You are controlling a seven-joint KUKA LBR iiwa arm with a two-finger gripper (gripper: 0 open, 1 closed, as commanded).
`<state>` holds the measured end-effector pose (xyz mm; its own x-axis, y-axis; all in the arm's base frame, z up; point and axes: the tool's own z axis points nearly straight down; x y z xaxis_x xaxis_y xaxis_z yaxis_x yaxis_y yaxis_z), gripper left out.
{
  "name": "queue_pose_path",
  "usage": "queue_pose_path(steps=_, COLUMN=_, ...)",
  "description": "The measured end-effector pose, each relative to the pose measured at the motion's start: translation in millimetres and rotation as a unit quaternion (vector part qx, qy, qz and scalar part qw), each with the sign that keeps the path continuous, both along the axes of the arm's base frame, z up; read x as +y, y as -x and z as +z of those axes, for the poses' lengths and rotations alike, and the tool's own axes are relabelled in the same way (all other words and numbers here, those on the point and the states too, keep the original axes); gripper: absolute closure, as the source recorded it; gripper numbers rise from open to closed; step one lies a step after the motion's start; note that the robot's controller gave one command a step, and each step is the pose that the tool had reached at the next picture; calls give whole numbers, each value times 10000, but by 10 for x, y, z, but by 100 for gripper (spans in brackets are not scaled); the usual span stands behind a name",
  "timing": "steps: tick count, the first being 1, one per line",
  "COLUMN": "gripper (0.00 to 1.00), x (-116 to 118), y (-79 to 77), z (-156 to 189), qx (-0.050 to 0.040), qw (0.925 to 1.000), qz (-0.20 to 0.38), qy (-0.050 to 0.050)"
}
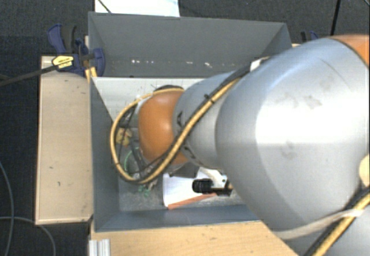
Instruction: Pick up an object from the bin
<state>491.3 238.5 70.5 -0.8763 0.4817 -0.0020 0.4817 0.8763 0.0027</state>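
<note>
A flat white card-like thing (pixel 178 190) with an orange lower edge lies on the bin floor near the front wall. On its right end rests a short black cylinder (pixel 203 186), with a small white piece (pixel 216 178) just behind it. A small green scrap (pixel 143 189) lies to the left of the card, at the foot of the arm's orange cover.
The arm reaches in from the right and hides most of the bin floor. Its orange wrist cover and looped yellow cables hang over the left half of the bin. Bare grey floor shows along the left wall and the front left corner.
</note>
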Motion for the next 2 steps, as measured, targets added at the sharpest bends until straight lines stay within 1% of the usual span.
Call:
queue_pose_path(steps=1, gripper=100, x=0, y=0, z=0, qx=0, qw=10000, qz=-2, qy=-1)
queue_pose_path(steps=2, gripper=100, x=-8, y=11, z=34, qx=19, qw=10000, qz=-4, qy=9)
